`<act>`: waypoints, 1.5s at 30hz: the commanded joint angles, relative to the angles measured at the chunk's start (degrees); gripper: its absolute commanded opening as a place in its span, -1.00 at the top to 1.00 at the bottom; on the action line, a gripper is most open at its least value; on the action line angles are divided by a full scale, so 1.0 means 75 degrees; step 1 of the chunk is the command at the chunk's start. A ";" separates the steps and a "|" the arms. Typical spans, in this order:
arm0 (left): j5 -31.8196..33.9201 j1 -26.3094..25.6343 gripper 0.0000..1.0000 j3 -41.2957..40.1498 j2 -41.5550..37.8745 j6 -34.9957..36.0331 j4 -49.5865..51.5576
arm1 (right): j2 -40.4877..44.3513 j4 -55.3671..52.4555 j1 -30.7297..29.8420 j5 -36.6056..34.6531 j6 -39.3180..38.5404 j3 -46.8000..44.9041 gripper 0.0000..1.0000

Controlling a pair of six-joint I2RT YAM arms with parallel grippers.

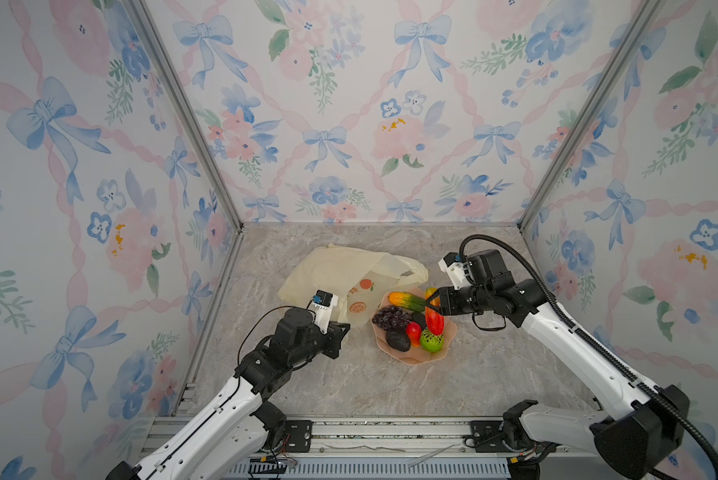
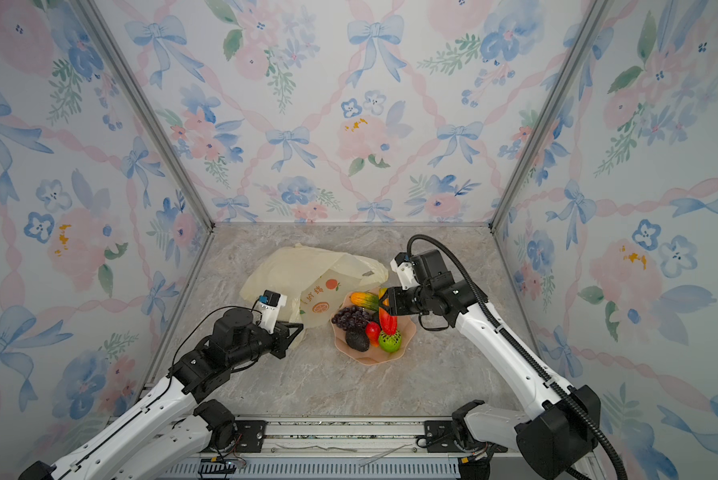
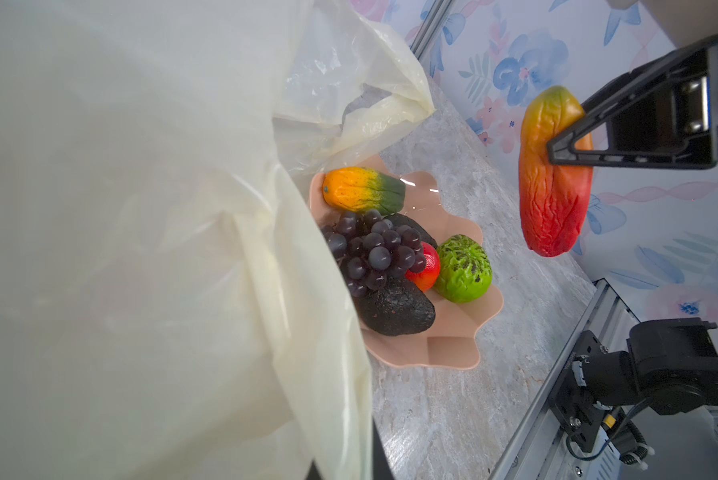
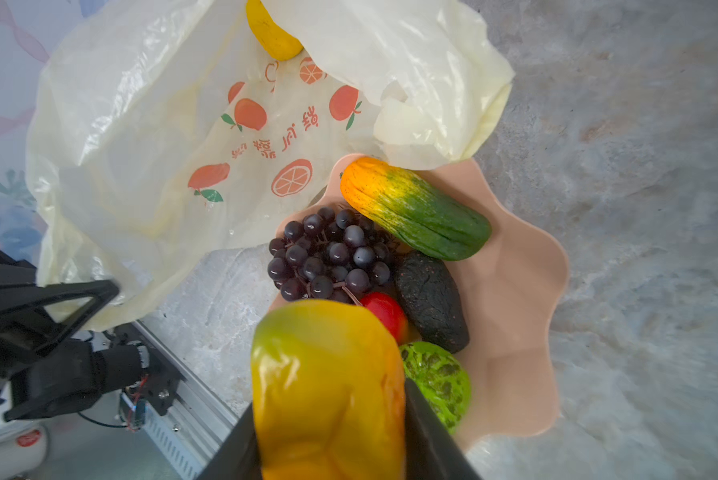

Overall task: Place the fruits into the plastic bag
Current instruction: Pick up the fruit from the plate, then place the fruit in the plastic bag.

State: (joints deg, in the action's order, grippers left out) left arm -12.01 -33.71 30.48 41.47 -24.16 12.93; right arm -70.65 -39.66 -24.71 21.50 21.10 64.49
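Mid-frame, my right gripper [image 1: 432, 304] gripped the red-yellow mango [image 1: 435, 323] over the dish [image 1: 449, 332] while my left gripper [image 1: 346, 328] pinched the plastic bag [image 1: 340, 268].

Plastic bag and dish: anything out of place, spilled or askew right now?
Nothing is spilled or damaged. One oddity: a loose fold of the plastic bag drapes over the pink dish's rim beside the orange-green mango. The right gripper holds the red-yellow mango near its yellow end, so it hangs down.

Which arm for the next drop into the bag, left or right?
Right: the right pincer grips the red-yellow mango above the dish, beside the plastic bag; the left pincer is shut on the bag's edge.
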 commanded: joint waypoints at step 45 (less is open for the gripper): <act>-0.0098 0.0050 1.00 0.0082 -0.0094 0.0081 -0.0084 | -0.2369 0.7159 -0.2445 -0.2870 0.7941 -0.1059 0.18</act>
State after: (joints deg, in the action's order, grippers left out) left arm -12.03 -33.71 30.50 41.12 -24.18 12.95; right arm -85.38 8.86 -42.02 0.36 78.83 53.78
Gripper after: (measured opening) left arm 0.050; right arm 0.412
